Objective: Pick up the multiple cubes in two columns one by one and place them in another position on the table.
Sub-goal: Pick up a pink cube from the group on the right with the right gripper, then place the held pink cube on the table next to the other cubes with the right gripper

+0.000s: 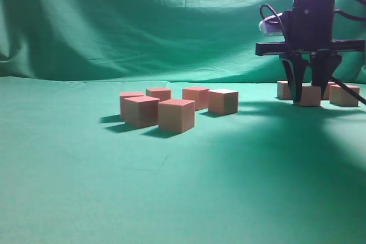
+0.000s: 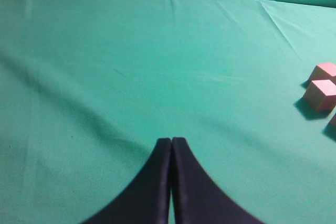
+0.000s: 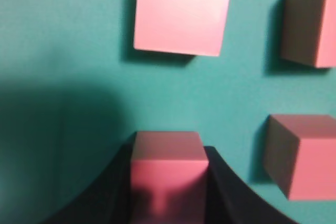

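Green cloth covers the table and rises behind it as a backdrop, slightly wrinkled in both places. My right gripper stands at the far right of the exterior view, pointing straight down, with its dark fingers on either side of one cube that sits on the cloth. My right wrist view shows that cube wedged between the two fingers, their inner faces against its sides, so the gripper is closed on it at the width of the block; its underside looks level with the cloth, so I cannot say it has left the table. Around it lie three more cubes of the same pinkish kind: one straight ahead, one ahead to the right and one just beside it on the right, none touching. From the exterior view these neighbours appear behind my gripper, one at its left and one at its right. Well apart from them, near the middle of the table, a second cluster of six cubes sits in two loose rows, close together. My left gripper hangs over bare cloth with its two dark fingertips pressed together, holding nothing. At the right edge of my left wrist view three cubes show, one behind the other, the third only as a sliver.
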Robot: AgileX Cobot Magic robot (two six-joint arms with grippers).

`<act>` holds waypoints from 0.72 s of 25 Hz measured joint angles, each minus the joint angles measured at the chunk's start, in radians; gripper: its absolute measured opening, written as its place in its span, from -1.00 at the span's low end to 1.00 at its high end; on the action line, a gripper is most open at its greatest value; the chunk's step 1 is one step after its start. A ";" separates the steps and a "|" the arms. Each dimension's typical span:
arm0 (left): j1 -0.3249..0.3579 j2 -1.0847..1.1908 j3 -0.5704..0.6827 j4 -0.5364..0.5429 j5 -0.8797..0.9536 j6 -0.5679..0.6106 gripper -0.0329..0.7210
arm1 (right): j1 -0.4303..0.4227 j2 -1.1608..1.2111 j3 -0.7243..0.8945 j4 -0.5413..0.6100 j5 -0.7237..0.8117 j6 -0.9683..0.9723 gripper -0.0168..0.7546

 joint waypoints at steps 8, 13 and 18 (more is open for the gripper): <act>0.000 0.000 0.000 0.000 0.000 0.000 -0.91 | 0.016 -0.138 -0.043 0.013 0.082 -0.002 -0.28; 0.000 0.000 0.000 0.000 0.000 0.000 -0.91 | 0.062 -0.262 -0.033 0.026 0.092 -0.028 -0.28; 0.000 0.000 0.000 0.000 0.000 0.000 -0.91 | 0.135 -0.382 0.121 0.046 0.051 -0.068 -0.28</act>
